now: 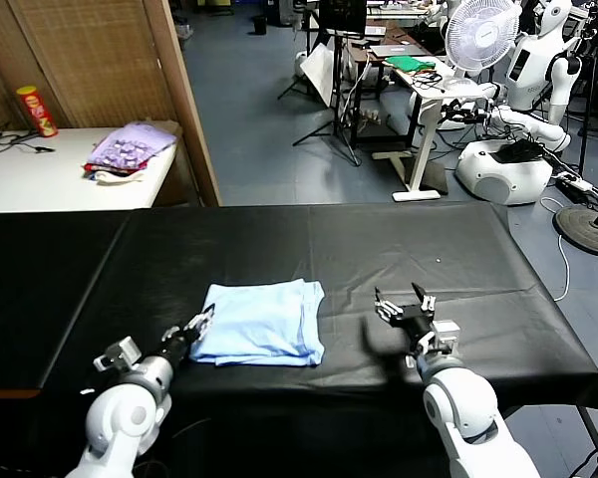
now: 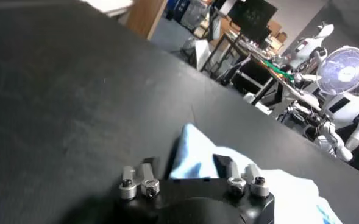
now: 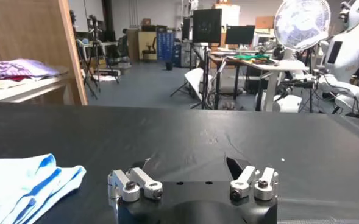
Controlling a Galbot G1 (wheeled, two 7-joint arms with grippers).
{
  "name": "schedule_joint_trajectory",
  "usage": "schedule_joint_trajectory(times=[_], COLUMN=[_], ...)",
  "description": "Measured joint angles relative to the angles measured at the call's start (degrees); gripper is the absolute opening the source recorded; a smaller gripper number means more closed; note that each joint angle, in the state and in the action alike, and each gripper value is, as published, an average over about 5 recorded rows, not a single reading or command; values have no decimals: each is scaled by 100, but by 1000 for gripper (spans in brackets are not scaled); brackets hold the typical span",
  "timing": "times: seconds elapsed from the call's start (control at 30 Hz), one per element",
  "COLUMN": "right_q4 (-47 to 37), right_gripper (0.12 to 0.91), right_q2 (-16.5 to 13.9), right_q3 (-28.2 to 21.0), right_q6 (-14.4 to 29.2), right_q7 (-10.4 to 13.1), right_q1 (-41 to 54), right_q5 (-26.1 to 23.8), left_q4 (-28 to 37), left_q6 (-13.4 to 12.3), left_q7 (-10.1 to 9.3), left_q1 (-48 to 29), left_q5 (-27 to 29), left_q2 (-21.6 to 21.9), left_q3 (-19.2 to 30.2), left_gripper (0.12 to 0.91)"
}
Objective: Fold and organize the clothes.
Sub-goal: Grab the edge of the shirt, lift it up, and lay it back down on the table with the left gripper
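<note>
T-shirt point(image 1: 262, 322) lies folded near the tabletop's point(image 1: 379, 249) front edge; left end effector point(image 1: 199, 324), fingers apart, straddles its left edge, right end effector point(image 1: 404, 304) spread, empty; final placement apparently outstanding.

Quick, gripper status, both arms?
Left gripper: at the left edge of the folded T-shirt, fingers either side of the fabric; grip cannot be told.
Right gripper: open, empty, right of the shirt.
</note>
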Motion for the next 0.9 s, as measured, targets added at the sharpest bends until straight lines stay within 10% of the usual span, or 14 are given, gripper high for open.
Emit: schedule_joint_trajectory(times=[0.23,0.53,0.9], right_q4=[0,98,144], right_gripper=[798,798,798], right_q2=[30,53,106], right_q3=[0,11,-58], right_q6=[3,-57,-100], right_q7=[5,58,70], right_q1=[1,-9,35], right_q5=[-15,-19,-4], left_q4=[0,-78,-253], left_q6=[-18,-371,-188], left_q7=[16,118,53], left_q1=[20,12,333], left_q5=[176,2002,3863], left_q2=[-81,253,2023], left_q3=[41,-21,-790], left_gripper=[161,141,141])
